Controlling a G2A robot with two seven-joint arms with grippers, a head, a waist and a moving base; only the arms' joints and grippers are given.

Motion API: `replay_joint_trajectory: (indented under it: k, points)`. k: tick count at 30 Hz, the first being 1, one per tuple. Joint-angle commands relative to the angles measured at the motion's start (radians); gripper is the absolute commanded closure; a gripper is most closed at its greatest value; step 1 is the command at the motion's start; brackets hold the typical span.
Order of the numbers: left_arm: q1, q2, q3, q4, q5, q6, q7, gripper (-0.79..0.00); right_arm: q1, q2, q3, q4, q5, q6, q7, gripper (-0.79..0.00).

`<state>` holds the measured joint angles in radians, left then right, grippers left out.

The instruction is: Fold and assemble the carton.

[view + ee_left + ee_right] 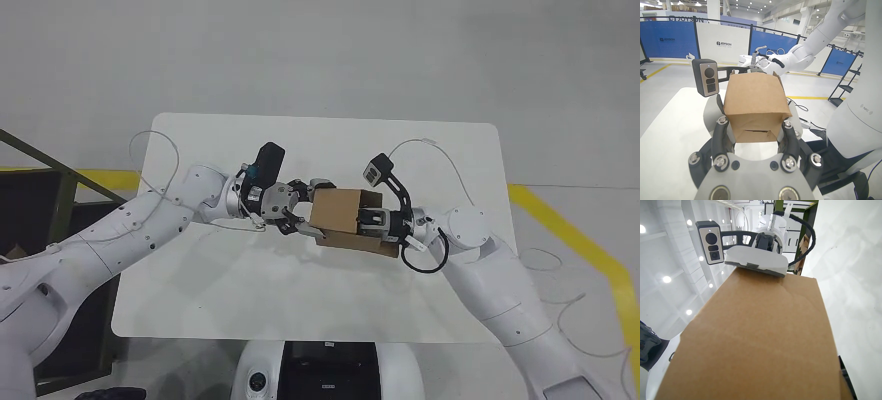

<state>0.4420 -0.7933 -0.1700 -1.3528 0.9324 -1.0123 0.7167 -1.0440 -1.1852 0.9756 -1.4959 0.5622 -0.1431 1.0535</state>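
Right now the carton [338, 212] hangs over the middle of the tabletop [200, 290], a brown box caught between my two arms. My left tool [297, 208] is at its 9 o'clock end, with its white fingers [710, 111] clamped on either side of that end. The left arm comes in from 8 o'clock, wrist bent toward the box. My right tool [378, 222] meets the 3 o'clock end, its arm angled in from 5 o'clock; whether it grips I cannot tell.
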Motion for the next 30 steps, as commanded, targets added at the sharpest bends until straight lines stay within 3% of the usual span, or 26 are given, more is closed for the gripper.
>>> replay_joint_trajectory:
  k: [1, 12, 30]
  points:
    - [0.002, 0.001, 0.000, 0.002, -0.002, 0.000, 0.001, -0.283, -0.001, 0.001, 0.006, 0.002, -0.003, 0.001, 0.000, 0.000]
    - [0.011, 0.010, 0.000, 0.016, -0.009, 0.000, -0.006, -0.283, -0.035, 0.015, 0.060, -0.015, -0.004, 0.020, 0.022, 0.000]
    - [0.001, 0.014, 0.000, 0.000, -0.008, 0.000, 0.007, -0.283, -0.007, -0.007, -0.006, 0.000, 0.006, 0.001, -0.004, 0.000]
